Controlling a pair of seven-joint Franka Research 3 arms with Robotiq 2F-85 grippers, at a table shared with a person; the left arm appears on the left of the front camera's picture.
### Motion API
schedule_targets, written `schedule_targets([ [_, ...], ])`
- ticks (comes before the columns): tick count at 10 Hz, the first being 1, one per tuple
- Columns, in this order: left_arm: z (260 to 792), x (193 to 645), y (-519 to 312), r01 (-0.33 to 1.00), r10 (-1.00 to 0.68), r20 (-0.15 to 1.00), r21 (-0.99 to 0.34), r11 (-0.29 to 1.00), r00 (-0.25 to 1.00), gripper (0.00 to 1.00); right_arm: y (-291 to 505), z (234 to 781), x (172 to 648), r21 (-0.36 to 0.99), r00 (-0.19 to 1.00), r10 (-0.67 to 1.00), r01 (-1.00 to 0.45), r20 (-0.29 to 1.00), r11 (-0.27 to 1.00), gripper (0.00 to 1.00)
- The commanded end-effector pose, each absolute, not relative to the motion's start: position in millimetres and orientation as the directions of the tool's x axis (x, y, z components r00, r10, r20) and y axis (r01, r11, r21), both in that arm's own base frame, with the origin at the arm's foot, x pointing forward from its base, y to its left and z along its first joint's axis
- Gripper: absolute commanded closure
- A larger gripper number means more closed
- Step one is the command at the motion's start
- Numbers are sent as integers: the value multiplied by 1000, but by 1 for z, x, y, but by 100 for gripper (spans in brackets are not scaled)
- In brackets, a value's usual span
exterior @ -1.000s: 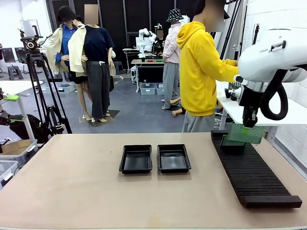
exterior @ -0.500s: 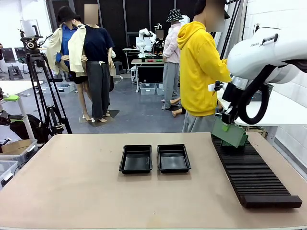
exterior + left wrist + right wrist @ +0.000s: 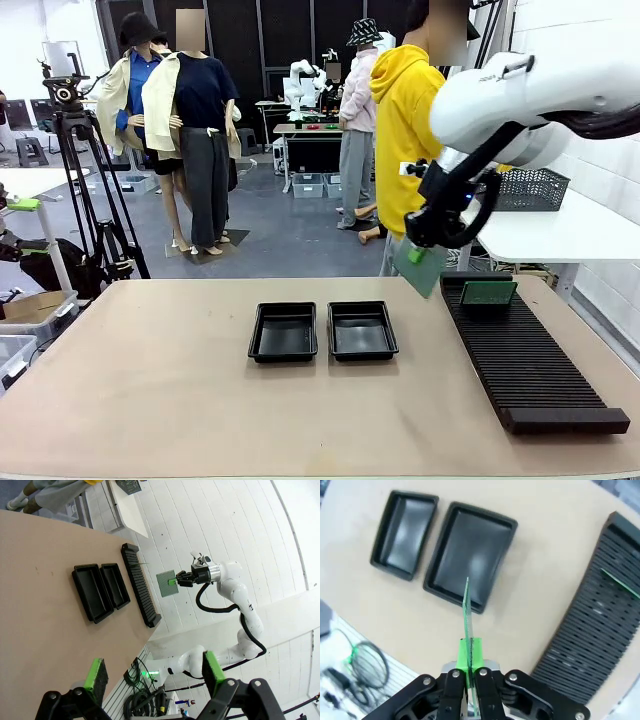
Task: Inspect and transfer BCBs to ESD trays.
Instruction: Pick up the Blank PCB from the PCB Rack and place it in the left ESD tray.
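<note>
Rack: rack (image 3: 530, 365) runs along the table (image 3: 150, 400); second board (image 3: 488, 293) stands in a slot at its far end.
Right arm: right pincer (image 3: 420, 256) pinches green board (image 3: 421, 272) by one edge, in the air just left of the rack's far end.
Held board: tilted in front view; edge-on in right wrist view, seen against tray nearer the rack (image 3: 362, 330).
Trays: tray nearer the rack and other tray (image 3: 284, 331) lie side by side on the table, left of the rack, apart from it.
Left arm: left pincer (image 3: 152, 669) spread wide, high over the table, well away from the rack.
Person: yellow hoodie (image 3: 405, 150), standing beyond the rack's far end.
</note>
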State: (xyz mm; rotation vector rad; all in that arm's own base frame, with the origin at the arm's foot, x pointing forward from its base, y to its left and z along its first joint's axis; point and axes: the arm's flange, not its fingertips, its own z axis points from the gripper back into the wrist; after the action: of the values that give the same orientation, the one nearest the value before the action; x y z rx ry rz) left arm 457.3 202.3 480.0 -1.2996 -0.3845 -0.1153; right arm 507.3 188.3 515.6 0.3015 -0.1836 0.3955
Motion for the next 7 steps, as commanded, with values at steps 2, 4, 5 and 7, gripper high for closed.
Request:
schedule_targets([
  [2, 484, 457, 202, 286, 143, 333, -918, 274, 932, 0, 233, 505, 517, 314, 952, 225, -283, 209, 906, 100],
  [4, 484, 457, 202, 286, 143, 333, -918, 274, 932, 0, 267, 490, 528, 334, 977, 142, -190, 162, 923, 100],
  [5, 484, 457, 202, 286, 143, 333, -918, 274, 932, 0, 284, 484, 529, 344, 979, 111, -164, 170, 924, 100],
  [7, 484, 457, 202, 286, 143, 333, -918, 274, 932, 0, 310, 474, 527, 364, 978, 80, -147, 194, 920, 100],
])
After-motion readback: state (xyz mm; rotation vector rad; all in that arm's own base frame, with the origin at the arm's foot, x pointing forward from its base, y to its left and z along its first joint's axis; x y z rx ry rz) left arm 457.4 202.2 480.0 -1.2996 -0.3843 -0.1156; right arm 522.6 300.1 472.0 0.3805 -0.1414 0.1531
